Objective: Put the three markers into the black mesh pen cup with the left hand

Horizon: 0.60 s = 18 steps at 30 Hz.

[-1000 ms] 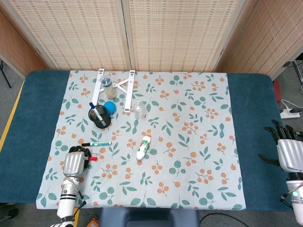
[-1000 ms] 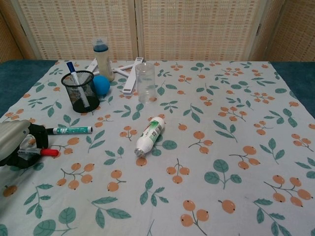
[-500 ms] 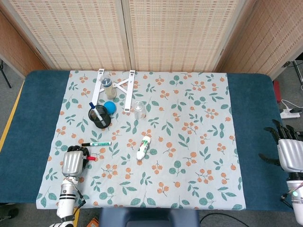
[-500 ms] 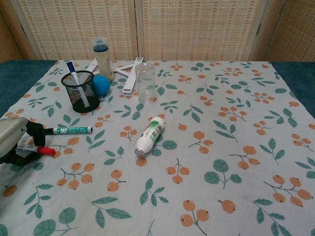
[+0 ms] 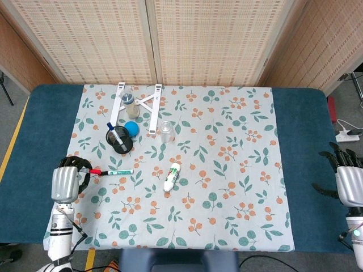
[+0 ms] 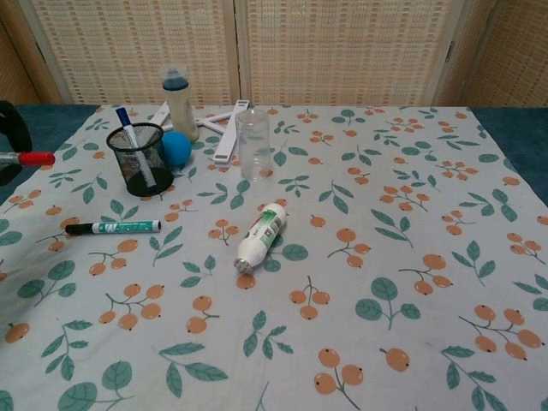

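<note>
My left hand (image 5: 66,180) is lifted off the cloth at the left edge and grips the red-capped marker (image 5: 95,170), whose red tip (image 6: 32,158) sticks out toward the cup. In the chest view only the fingers (image 6: 10,120) show at the left border. The black mesh pen cup (image 6: 139,159) stands upright at the back left with a blue-capped marker (image 6: 127,121) in it. A green-labelled marker (image 6: 114,228) lies flat on the cloth in front of the cup. My right hand (image 5: 349,180) hovers open at the far right over the blue table.
A blue ball (image 6: 175,148) sits against the cup. Behind it stand a baby bottle (image 6: 180,101) and a white folding stand (image 6: 224,128). A clear tumbler (image 6: 253,142) stands mid-table, and a white tube (image 6: 261,236) lies on the floral cloth (image 6: 360,257).
My left hand has risen off the cloth with the red-capped marker and moved left and back, toward the cup's side. The right hand has not moved.
</note>
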Each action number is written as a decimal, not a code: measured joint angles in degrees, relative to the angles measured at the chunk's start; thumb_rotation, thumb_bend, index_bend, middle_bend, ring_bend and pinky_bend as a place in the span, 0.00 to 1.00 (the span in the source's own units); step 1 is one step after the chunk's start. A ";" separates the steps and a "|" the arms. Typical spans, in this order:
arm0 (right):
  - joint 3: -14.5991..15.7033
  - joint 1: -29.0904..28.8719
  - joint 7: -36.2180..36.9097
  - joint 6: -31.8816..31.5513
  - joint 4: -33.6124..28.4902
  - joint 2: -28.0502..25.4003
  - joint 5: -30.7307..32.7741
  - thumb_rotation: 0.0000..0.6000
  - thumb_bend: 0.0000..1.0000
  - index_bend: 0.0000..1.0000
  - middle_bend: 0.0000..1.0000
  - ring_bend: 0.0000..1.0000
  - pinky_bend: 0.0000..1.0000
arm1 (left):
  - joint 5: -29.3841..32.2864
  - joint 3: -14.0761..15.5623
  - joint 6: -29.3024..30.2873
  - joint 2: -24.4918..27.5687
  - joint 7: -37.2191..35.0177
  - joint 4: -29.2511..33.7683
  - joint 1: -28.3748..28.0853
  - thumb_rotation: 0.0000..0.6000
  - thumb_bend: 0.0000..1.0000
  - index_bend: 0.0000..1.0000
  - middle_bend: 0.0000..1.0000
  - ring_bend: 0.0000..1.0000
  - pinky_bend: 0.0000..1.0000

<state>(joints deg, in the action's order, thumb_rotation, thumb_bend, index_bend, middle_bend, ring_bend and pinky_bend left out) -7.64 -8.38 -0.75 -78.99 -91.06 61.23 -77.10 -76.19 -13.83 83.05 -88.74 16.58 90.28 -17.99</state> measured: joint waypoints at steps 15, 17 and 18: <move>-0.23 0.20 -0.16 -0.15 -0.07 -0.12 0.53 1.00 0.02 0.26 0.06 0.17 0.09 | 4.92 -14.46 -39.54 16.84 -64.43 -0.95 -14.11 1.00 0.34 0.61 0.61 0.31 0.28; -0.32 0.19 -0.11 -0.04 -0.06 -0.13 0.73 1.00 0.02 0.26 0.06 0.17 0.09 | 4.34 -15.41 -42.46 16.73 -70.59 -4.51 -16.31 1.00 0.34 0.61 0.61 0.31 0.28; -0.33 0.18 -0.02 0.03 -0.06 -0.16 0.78 1.00 0.02 0.26 0.06 0.17 0.09 | 3.82 -15.82 -43.96 16.41 -74.13 -7.19 -17.66 1.00 0.34 0.61 0.61 0.31 0.28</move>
<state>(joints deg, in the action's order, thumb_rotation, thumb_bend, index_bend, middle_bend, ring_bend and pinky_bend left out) -7.98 -8.20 -0.77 -78.96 -91.12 61.08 -76.32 -72.37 -29.65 39.09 -72.33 -57.56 83.08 -35.64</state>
